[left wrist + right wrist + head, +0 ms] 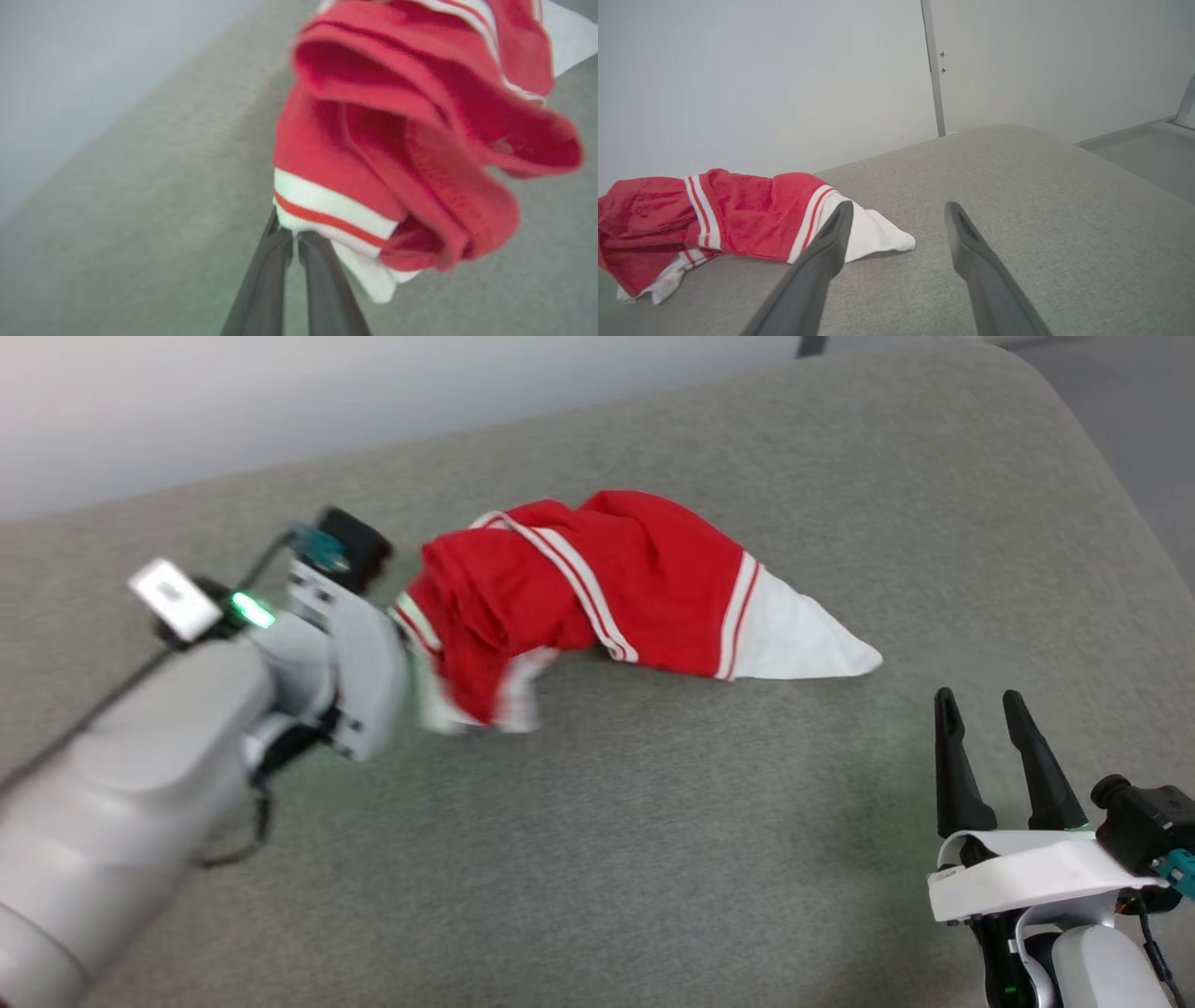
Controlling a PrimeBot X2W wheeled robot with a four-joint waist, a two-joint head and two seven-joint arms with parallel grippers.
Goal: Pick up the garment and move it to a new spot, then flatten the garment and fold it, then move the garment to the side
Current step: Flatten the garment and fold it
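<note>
My left claw is pinched tight on the white striped hem of the garment, which bunches just beyond its tips and trails away across the grey cushion. My right claw stands wide open and empty, with the garment's white tip ahead to its left, apart.

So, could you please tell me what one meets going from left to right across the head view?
left arm → red garment, white tip pointing right → right gripper, fingers apart
</note>
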